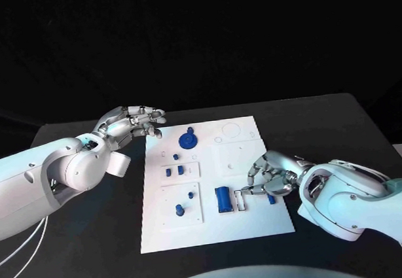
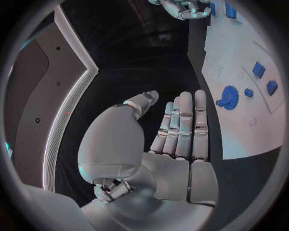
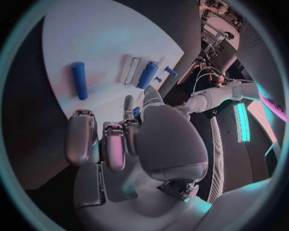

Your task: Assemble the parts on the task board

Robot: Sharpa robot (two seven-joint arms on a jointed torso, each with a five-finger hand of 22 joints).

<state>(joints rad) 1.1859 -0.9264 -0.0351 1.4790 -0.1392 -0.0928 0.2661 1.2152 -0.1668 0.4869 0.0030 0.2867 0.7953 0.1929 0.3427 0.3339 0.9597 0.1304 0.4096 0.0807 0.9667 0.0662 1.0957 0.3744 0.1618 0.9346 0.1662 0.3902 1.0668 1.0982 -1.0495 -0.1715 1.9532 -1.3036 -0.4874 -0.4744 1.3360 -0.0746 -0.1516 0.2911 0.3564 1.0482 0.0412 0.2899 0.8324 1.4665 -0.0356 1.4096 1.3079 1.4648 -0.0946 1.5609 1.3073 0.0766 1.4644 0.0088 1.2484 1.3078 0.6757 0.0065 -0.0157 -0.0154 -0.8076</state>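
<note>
Right silver hand (image 1: 273, 177) reaching toward small blue plastic piece (image 3: 137, 111) on white rectangular task board (image 1: 256, 223), likely for seating; left silver hand (image 1: 131, 124) hovering empty, fingers extended.

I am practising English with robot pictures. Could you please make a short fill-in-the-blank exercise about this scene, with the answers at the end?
1. The small parts lying on the white board are ____ in colour.
2. The left hand hovers beside the board's far corner and holds ____.
3. The right hand is over the board, just beside the blue ____ that lies in a slot.
4. The round blue gear lies nearer the ____ hand.

Answers: blue; nothing; cylinder; left
</note>
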